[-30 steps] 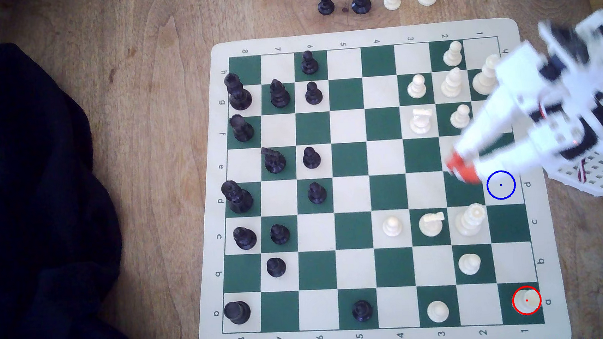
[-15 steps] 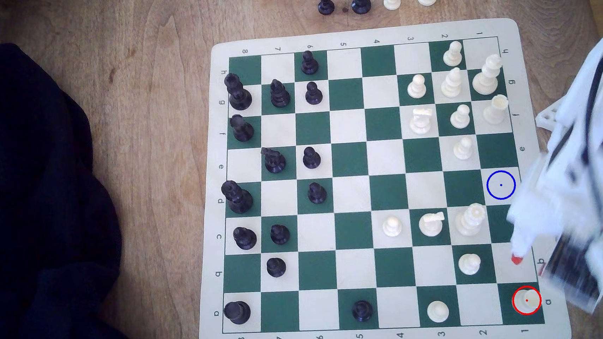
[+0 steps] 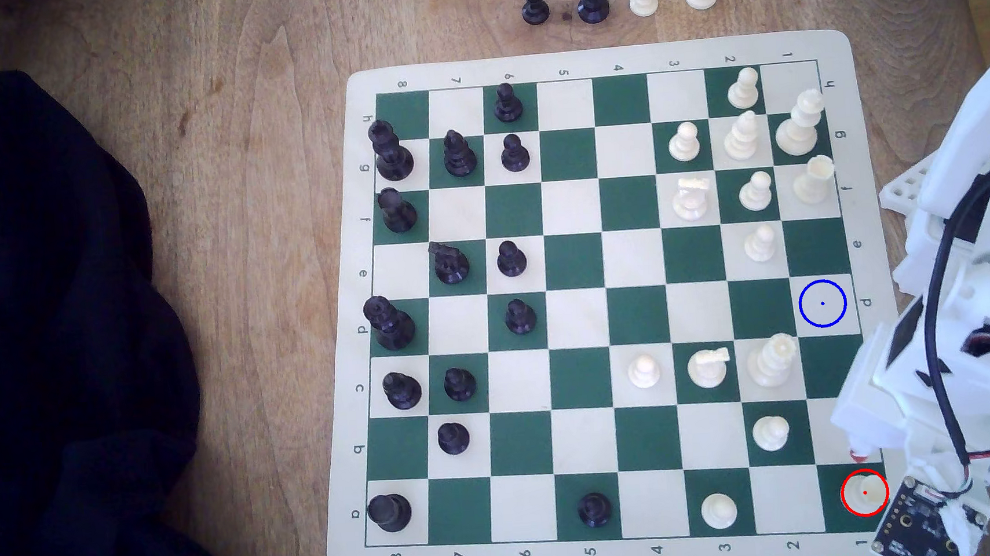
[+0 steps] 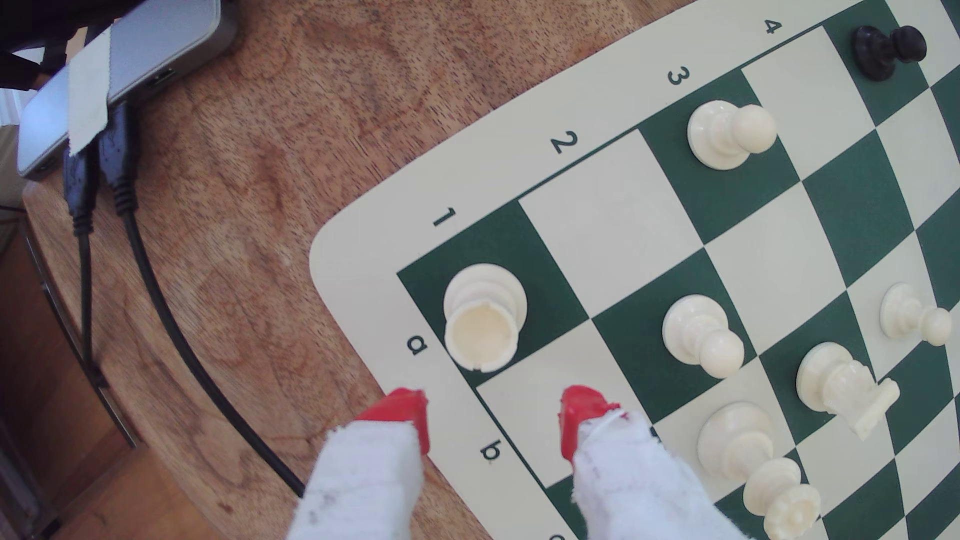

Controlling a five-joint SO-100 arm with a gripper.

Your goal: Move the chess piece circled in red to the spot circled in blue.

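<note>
The chess piece, a cream-white rook (image 3: 865, 492) ringed in red, stands upright on the dark green corner square a1 at the exterior view's bottom right. In the wrist view the same rook (image 4: 483, 316) shows its hollow top. My gripper (image 4: 493, 415) is open with nothing between its red-tipped fingers. It hangs over square b1 and the board's border, just short of the rook and not touching it. One red fingertip (image 3: 858, 455) shows just above the red ring. The spot (image 3: 822, 303), a cream square with a blue circle, is bare, three squares up the same column.
A cream pawn (image 3: 770, 432) stands on b2, another pawn (image 3: 719, 511) on a3, and a tall cream queen (image 3: 773, 361) on c2. A second rook (image 3: 813, 180) is on f1. Black cables (image 4: 130, 223) and a grey hub (image 4: 119, 67) lie off the board's corner. Dark cloth (image 3: 63, 356) covers the table's left.
The arm has swung from over the e and d rows toward the exterior view's bottom right and is still moving beside the red-ringed rook. No chess piece has moved.
</note>
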